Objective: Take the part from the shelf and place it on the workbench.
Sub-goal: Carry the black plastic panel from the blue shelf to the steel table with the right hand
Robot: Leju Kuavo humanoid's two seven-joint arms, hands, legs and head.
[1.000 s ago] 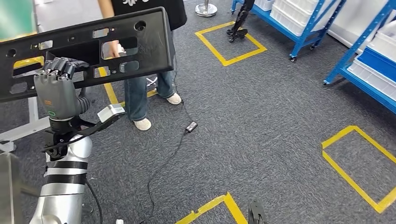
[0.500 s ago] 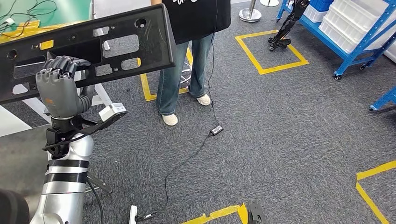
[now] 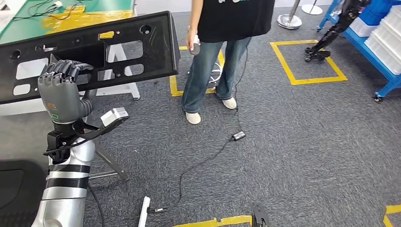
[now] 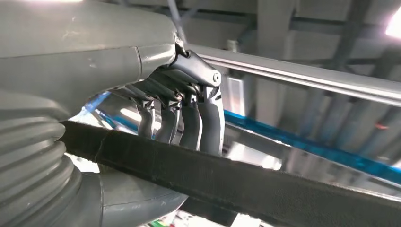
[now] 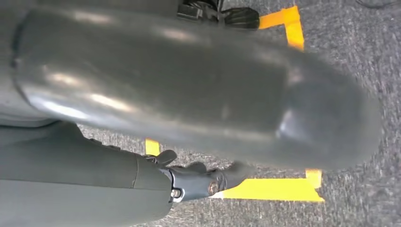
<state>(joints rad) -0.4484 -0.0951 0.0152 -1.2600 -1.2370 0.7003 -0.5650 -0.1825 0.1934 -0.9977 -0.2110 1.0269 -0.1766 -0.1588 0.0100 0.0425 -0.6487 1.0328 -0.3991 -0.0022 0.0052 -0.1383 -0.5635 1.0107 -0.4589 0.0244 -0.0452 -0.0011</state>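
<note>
The part is a long black plastic panel with several cut-outs, held up across the upper left of the head view. My left hand grips its lower edge, fingers curled over the rim. In the left wrist view the dark fingers hook over the panel's black edge. The green-topped workbench lies behind the panel at the far left. My right hand hangs over the carpet with nothing in it, fingers loosely apart.
A person in jeans stands just right of the panel's end. A black cable with an adapter runs across the carpet. Blue shelving stands at the far right by a yellow taped square. A metal stand leg is by my left arm.
The camera has swung left: the person, taped squares and shelving slid right, and the green workbench came into view. My left hand keeps the same hold on the panel.
</note>
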